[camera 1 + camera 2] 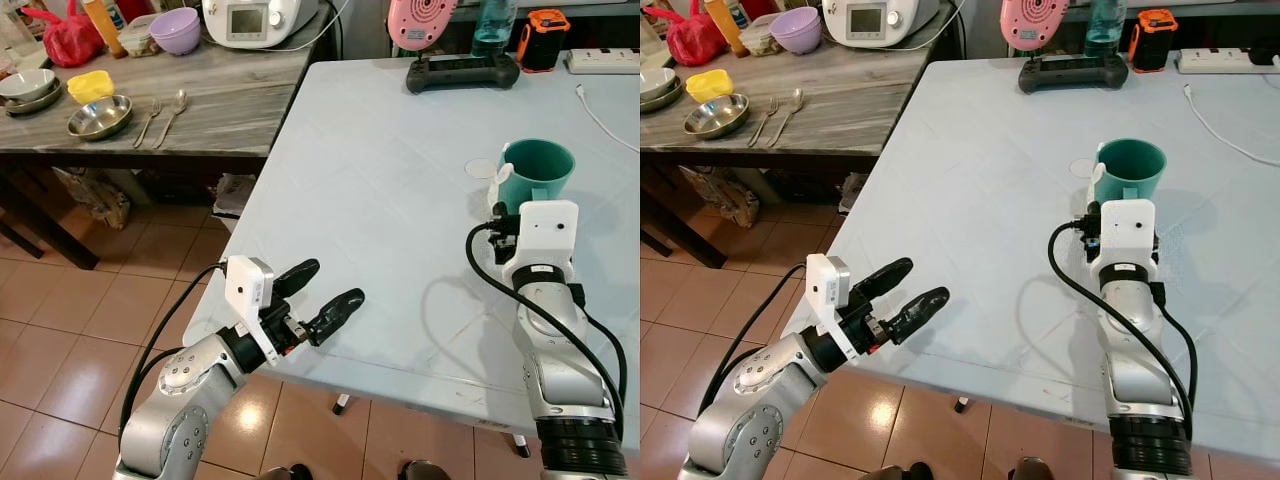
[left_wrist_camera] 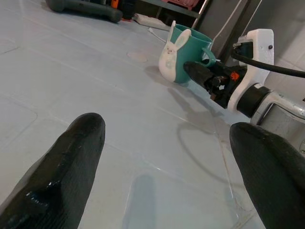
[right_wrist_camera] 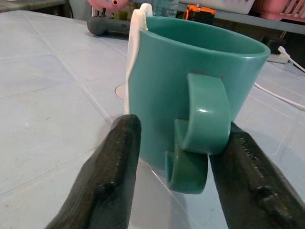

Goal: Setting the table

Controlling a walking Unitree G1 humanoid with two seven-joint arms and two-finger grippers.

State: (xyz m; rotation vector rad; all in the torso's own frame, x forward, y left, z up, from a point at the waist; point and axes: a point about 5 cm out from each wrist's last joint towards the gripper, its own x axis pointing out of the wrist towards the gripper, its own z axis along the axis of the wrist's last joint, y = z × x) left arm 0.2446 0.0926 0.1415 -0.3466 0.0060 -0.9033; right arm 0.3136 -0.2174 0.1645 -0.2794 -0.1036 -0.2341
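Observation:
A teal mug (image 1: 536, 172) with a white rabbit figure on its side stands upright on the pale blue table (image 1: 380, 190), toward the right. My right gripper (image 3: 181, 125) is at the mug's near side, open, with the mug's handle (image 3: 202, 112) between its two black fingers; one finger rests close against the handle, the other stands apart from it. My left gripper (image 1: 333, 283) is open with nothing in it, hovering at the table's near left edge and pointing across the tabletop toward the mug (image 2: 183, 55).
A grey wooden side table (image 1: 230, 100) at the left holds metal bowls (image 1: 99, 116), a fork and a spoon (image 1: 172, 112), and a purple bowl (image 1: 175, 30). At the pale table's far edge lie a black controller (image 1: 462, 72), a power strip (image 1: 603, 61) and a white cable (image 1: 600, 118).

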